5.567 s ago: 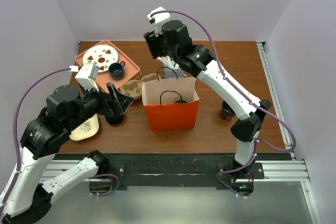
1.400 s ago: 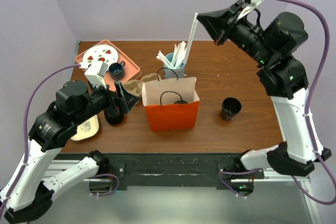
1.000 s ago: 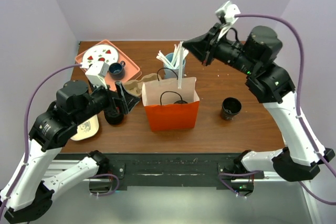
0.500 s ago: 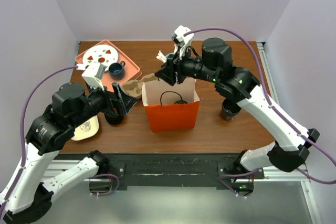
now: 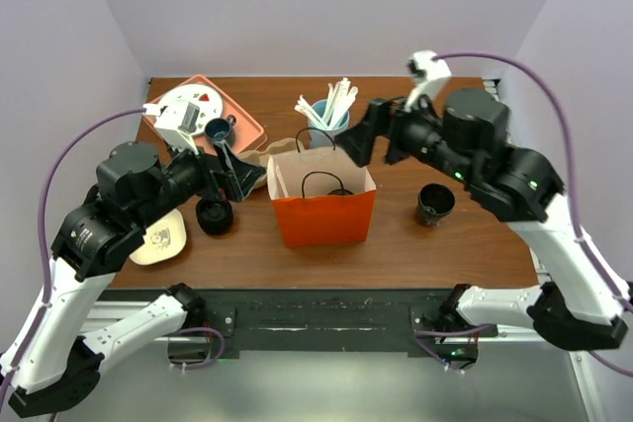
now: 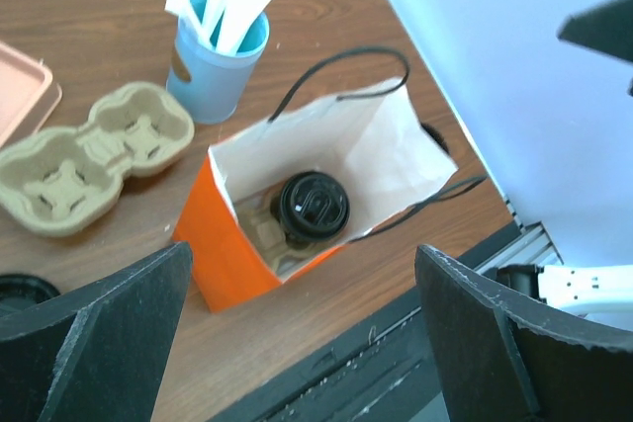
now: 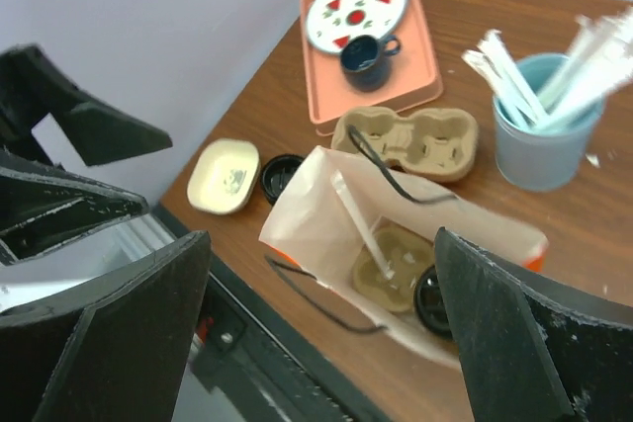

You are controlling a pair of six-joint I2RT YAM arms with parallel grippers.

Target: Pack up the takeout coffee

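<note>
Quick update from the remote seat. On the wooden table (image 5: pixel 445 254) the orange bag (image 5: pixel 321 212) stands open in the middle, same spot as before, nothing knocked over.

The big change is the right gripper (image 5: pixel 374 145). Half a second ago it was right over the bag's mouth with a straw pinched in it. Now it has backed off up and to the right of the bag, its jaws are spread wide, and there's nothing between them.

The left gripper (image 5: pixel 242 173) has barely budged. It hangs just left of the bag, jaws fully apart, holding nothing.

The spare cardboard carrier (image 6: pixel 89 155) sits on the table behind the bag's left corner. The blue cup (image 6: pixel 218 61) full of straws is behind the bag, and an open black cup (image 5: pixel 435 203) stands off to the bag's right. None of those moved.

The coffee cup (image 6: pixel 312 207) with its black lid sits down in the bottom of the bag in a cardboard tray (image 7: pixel 396 264).

The straw (image 7: pixel 361 229) is now inside the bag too, leaning against the left inner wall.
</note>
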